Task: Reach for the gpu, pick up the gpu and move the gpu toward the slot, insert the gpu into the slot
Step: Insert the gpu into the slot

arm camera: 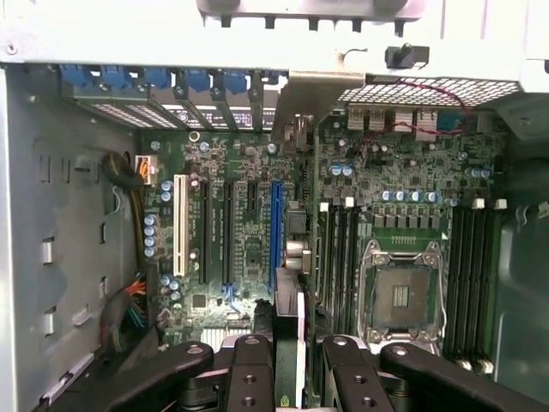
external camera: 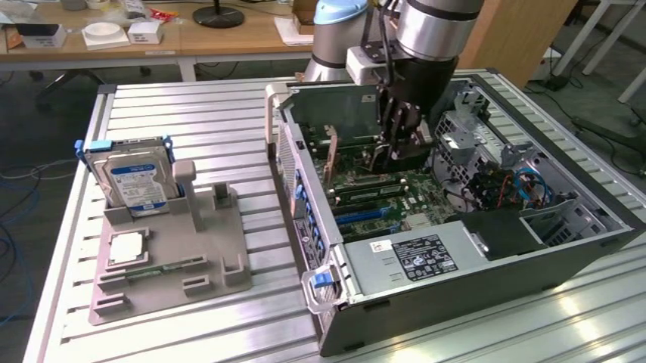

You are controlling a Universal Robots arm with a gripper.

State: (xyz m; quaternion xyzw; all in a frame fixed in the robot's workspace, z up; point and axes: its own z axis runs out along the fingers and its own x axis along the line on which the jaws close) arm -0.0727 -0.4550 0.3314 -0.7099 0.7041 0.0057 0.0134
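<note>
My gripper (arm camera: 296, 378) is down inside the open computer case (external camera: 454, 280), above the motherboard (arm camera: 249, 172). Its two black fingers (arm camera: 253, 369) are shut on the gpu (arm camera: 289, 300), which I see edge-on as a thin upright card. The card's silver end bracket (arm camera: 296, 107) reaches the case's rear wall. The gpu stands right beside the long blue slot (arm camera: 276, 232), in line with it; whether its edge sits in a slot is hidden. In the exterior view the gripper (external camera: 395, 155) hangs low over the board near the case's rear half.
A white slot (arm camera: 179, 227), black slots, memory sockets (arm camera: 343, 249) and the bare processor socket (arm camera: 401, 296) surround the card. Cables (arm camera: 129, 309) lie by the case wall. Outside, a grey holder (external camera: 166, 265) carries the hard drive (external camera: 136, 181) and a processor chip (external camera: 129, 248).
</note>
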